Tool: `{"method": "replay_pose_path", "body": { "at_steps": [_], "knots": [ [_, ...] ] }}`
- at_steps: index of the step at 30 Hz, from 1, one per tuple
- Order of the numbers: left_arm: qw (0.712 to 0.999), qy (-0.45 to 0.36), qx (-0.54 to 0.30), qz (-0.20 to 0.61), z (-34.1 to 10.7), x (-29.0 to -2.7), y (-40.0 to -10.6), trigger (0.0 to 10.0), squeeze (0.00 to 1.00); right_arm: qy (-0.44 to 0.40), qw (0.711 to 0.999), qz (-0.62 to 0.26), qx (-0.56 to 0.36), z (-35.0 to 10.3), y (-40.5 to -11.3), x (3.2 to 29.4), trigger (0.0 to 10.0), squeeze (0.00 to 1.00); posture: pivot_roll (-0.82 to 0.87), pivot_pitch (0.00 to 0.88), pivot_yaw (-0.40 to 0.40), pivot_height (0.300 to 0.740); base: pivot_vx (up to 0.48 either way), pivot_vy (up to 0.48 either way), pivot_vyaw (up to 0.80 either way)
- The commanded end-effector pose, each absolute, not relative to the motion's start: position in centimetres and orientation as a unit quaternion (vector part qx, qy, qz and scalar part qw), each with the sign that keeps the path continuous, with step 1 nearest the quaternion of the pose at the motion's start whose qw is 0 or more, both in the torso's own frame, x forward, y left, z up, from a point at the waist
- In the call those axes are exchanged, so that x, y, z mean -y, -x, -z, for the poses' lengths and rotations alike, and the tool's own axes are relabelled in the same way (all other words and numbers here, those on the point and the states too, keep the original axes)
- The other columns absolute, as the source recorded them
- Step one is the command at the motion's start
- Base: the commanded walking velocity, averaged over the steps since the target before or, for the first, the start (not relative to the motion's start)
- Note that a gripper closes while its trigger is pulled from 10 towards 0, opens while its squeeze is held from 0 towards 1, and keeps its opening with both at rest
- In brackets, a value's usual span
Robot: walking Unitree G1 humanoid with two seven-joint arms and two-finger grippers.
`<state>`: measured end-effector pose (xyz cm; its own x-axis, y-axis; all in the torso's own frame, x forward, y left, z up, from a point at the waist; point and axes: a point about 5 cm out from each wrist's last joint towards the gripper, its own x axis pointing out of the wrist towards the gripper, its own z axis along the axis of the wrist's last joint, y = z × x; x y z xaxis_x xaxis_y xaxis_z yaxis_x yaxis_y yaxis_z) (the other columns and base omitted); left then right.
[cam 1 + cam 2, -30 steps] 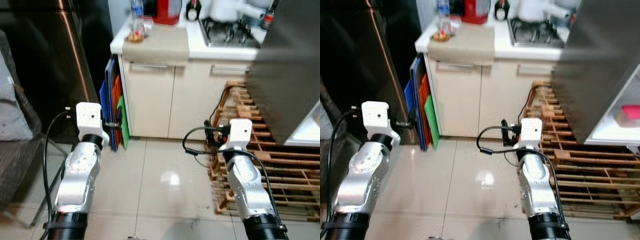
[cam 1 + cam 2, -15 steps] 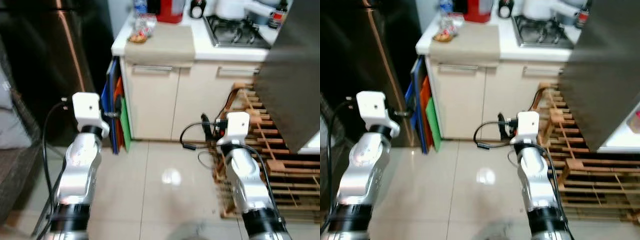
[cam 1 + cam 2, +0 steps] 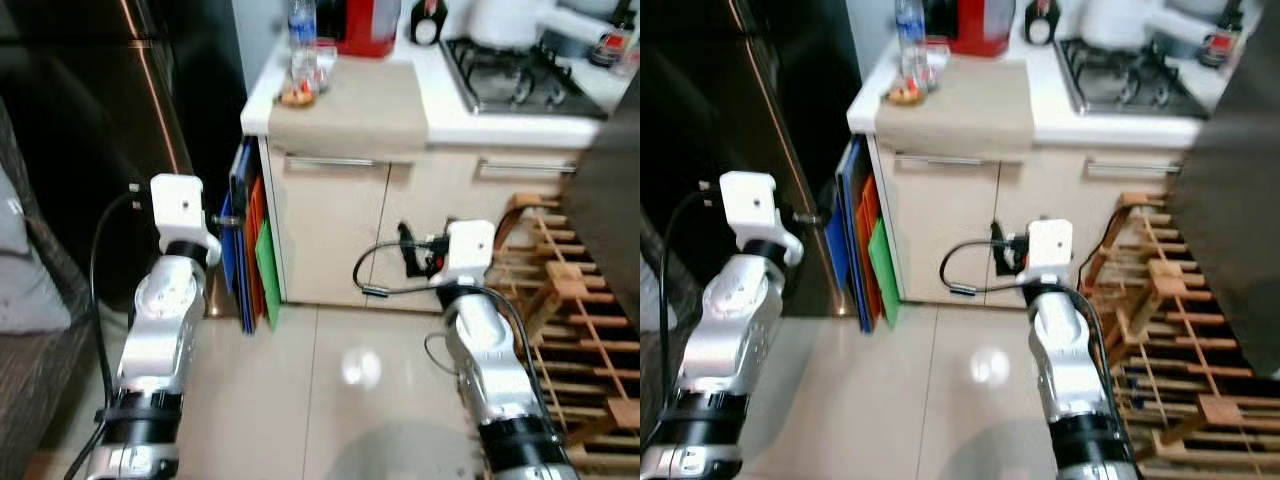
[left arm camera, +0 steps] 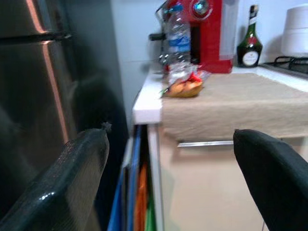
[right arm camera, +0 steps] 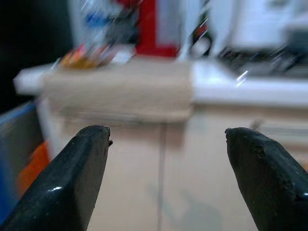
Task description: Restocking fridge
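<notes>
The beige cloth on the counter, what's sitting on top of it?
On the beige cloth, at its far left corner, stands a water bottle next to a small snack packet. Whatever lies under the cloth is covered.

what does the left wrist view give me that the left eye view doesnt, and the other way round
Left wrist view adds: the left gripper up close, its fingers spread wide with nothing between them.
Left eye view adds: the wooden pallet, the tiled floor and the right arm.
Both: the dark fridge, water bottle, snack bag, red appliance, beige cloth and coloured boards beside the cabinet.
</notes>
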<state>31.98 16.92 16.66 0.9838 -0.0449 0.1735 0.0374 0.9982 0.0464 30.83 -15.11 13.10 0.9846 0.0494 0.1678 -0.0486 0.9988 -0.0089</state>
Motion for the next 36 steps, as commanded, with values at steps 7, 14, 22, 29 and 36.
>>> {"method": "replay_pose_path", "body": {
  "at_steps": [7, 14, 22, 29, 36],
  "knots": [
    [0.995, -0.005, 0.100, 0.014, -17.5, -16.7, -31.7, 10.0, 1.00, -0.023, 0.995, -0.022, 0.093, -14.0, -30.9, 15.5, 10.0, 1.00, -0.06, 0.000, 0.044, 0.740, 0.477, 0.000, 0.00],
    [0.993, -0.014, 0.112, 0.025, -18.3, -16.6, -32.1, 10.0, 1.00, -0.007, 0.995, -0.024, 0.099, -14.5, -31.0, 15.3, 10.0, 1.00, -0.06, 0.000, 0.038, 0.740, 0.480, 0.000, 0.00],
    [0.994, -0.007, 0.108, 0.030, -18.2, -16.3, -32.2, 10.0, 1.00, 0.025, 0.996, 0.003, 0.082, -14.1, -31.4, 15.8, 10.0, 0.00, -0.06, 0.000, 0.037, 0.740, 0.480, 0.000, 0.00],
    [0.993, -0.014, 0.106, 0.049, -18.4, -15.8, -32.4, 10.0, 1.00, 0.027, 0.997, 0.004, 0.078, -14.0, -31.4, 15.8, 10.0, 0.00, -0.06, 0.000, 0.037, 0.740, 0.480, 0.000, 0.00],
    [0.987, -0.018, 0.130, 0.091, -20.3, -14.9, -33.0, 10.0, 1.00, 0.032, 0.995, 0.018, 0.089, -14.4, -31.2, 16.1, 10.0, 0.00, -0.06, 0.000, 0.044, 0.740, 0.480, 0.000, 0.00]
  ]
}}
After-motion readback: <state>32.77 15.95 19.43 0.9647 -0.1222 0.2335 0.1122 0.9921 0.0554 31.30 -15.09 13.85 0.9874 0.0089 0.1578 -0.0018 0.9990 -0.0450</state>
